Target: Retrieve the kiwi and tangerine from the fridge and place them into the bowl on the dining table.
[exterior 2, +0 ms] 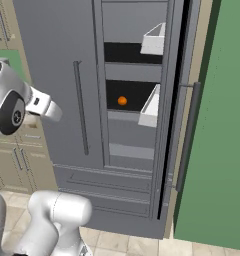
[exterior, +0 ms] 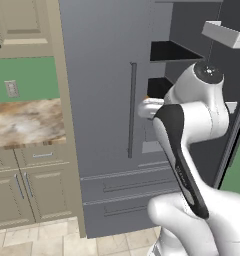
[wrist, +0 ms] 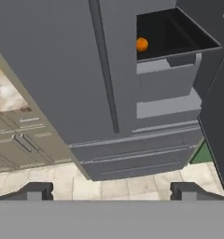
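The fridge (exterior 2: 57,75) is a tall slate-grey unit with its left door shut and its right door swung open. Inside, on a dark shelf, sits the tangerine (exterior 2: 122,101), a small bright orange ball, also seen up and right of centre as the tangerine (wrist: 142,44) in the hand view. My gripper (wrist: 111,192) is open with nothing between its fingertips (wrist: 37,191). It hangs in front of the shut left door, well short of the shelf and to its left. The kiwi, the bowl and the dining table are out of view.
The open right door (exterior 2: 179,100) stands edge-on, with white bins (exterior 2: 153,106) on its inner side and a long bar handle (exterior 2: 189,135). A green wall (exterior 2: 217,125) is beyond it. Beige cabinets and a marbled counter (exterior: 27,122) flank the fridge's left.
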